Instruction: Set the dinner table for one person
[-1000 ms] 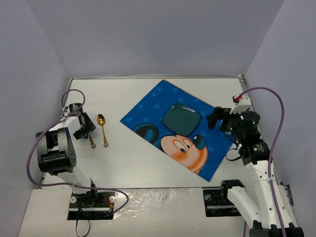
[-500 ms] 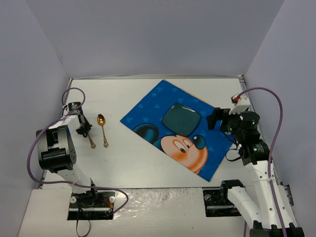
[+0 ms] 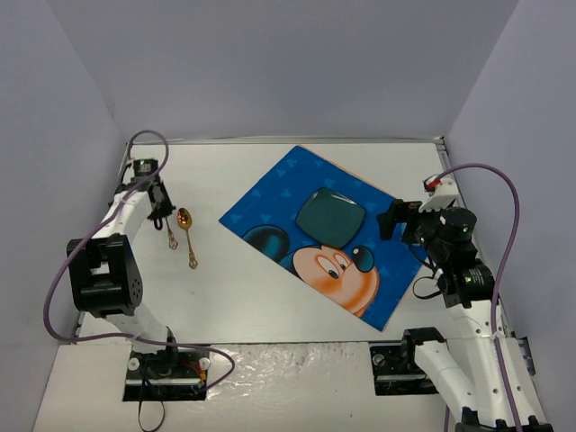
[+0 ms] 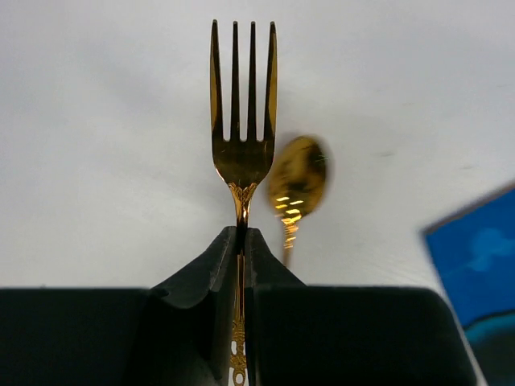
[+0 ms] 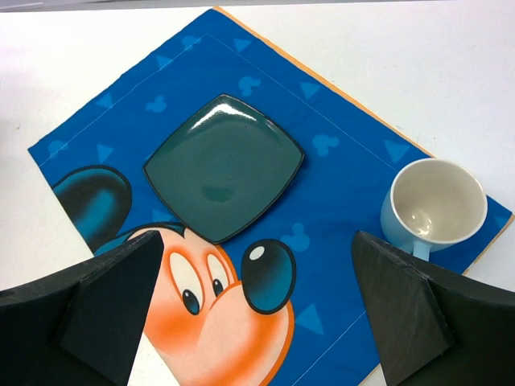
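Observation:
My left gripper (image 4: 241, 233) is shut on the handle of a gold fork (image 4: 241, 121), whose tines point away from the wrist. From above, this gripper (image 3: 161, 207) sits at the far left of the white dinner table (image 3: 243, 288), with the fork (image 3: 170, 234) hanging just left of a gold spoon (image 3: 187, 232) that lies on the table. The spoon (image 4: 298, 177) shows blurred behind the fork. My right gripper (image 5: 256, 241) stands open above a blue Mickey Mouse placemat (image 5: 338, 129). On that placemat rest a dark teal square plate (image 5: 224, 165) and a light blue mug (image 5: 434, 209).
Grey walls enclose the table on three sides. The placemat (image 3: 270, 202) lies at an angle across the table's middle and right, with the plate (image 3: 331, 216) on it. Both arm bases stand at the near edge.
My left gripper has shut on the fork and carried it off the table toward the far side, beside the spoon. The right arm has barely shifted.

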